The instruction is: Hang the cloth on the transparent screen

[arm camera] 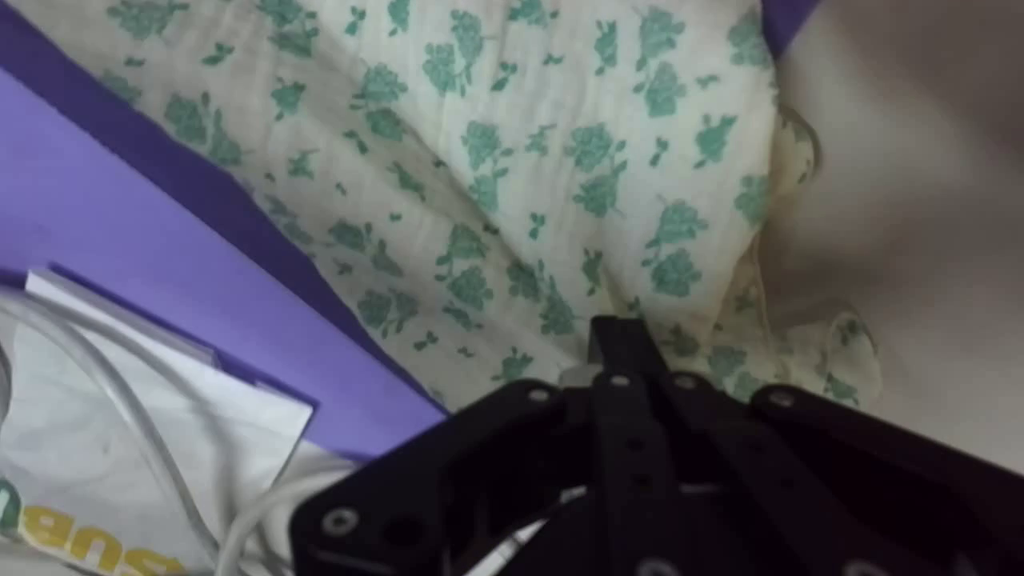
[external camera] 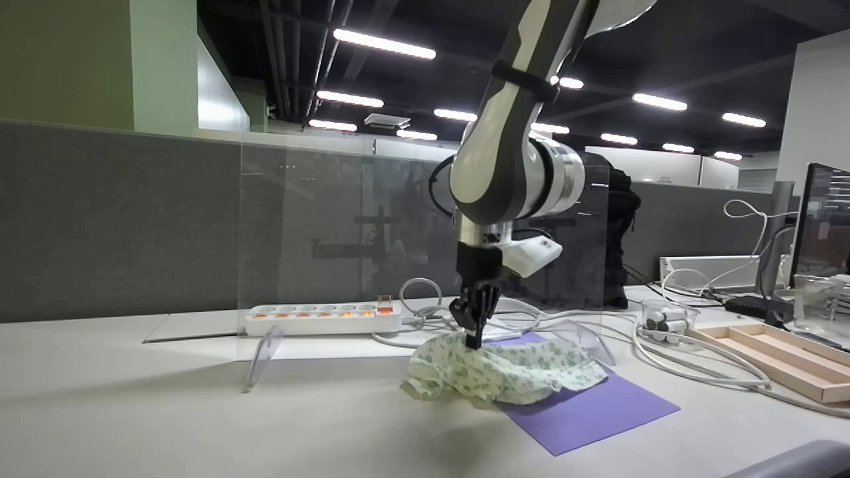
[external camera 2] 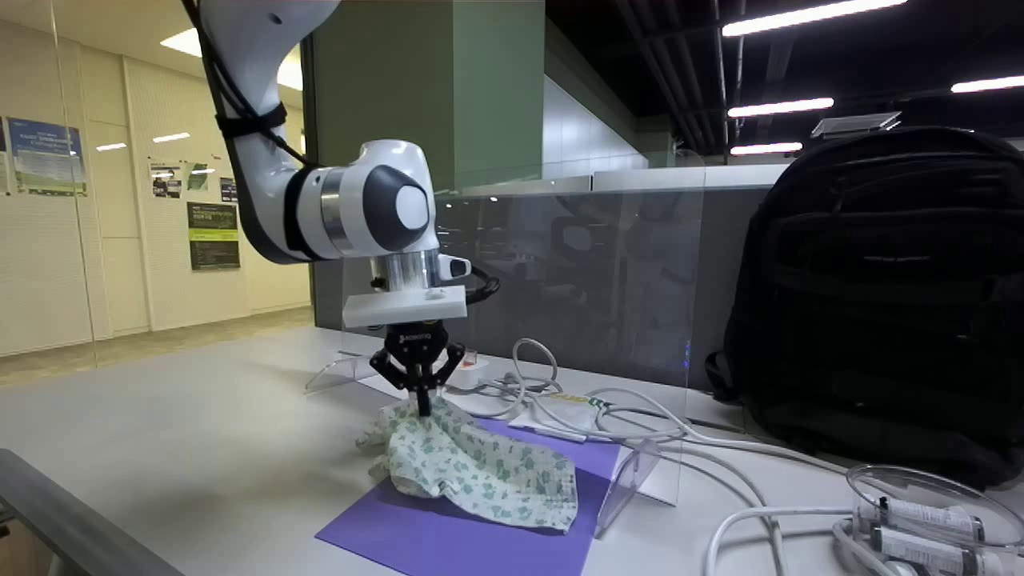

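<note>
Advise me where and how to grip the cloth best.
Probably by the raised fold of the cloth, from above: it bunches upward there, whereas its spread part lies low over the purple sheet. The gripper, pointing down, seems shut on this fold.

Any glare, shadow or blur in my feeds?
In both exterior views, ceiling lights burn out white, faint reflections cross the transparent screen, soft shadow darkens parts of the table; in the wrist view, the gripper is nearly black and the table at right looks blurred, while print on the cloth is clearer.
</note>
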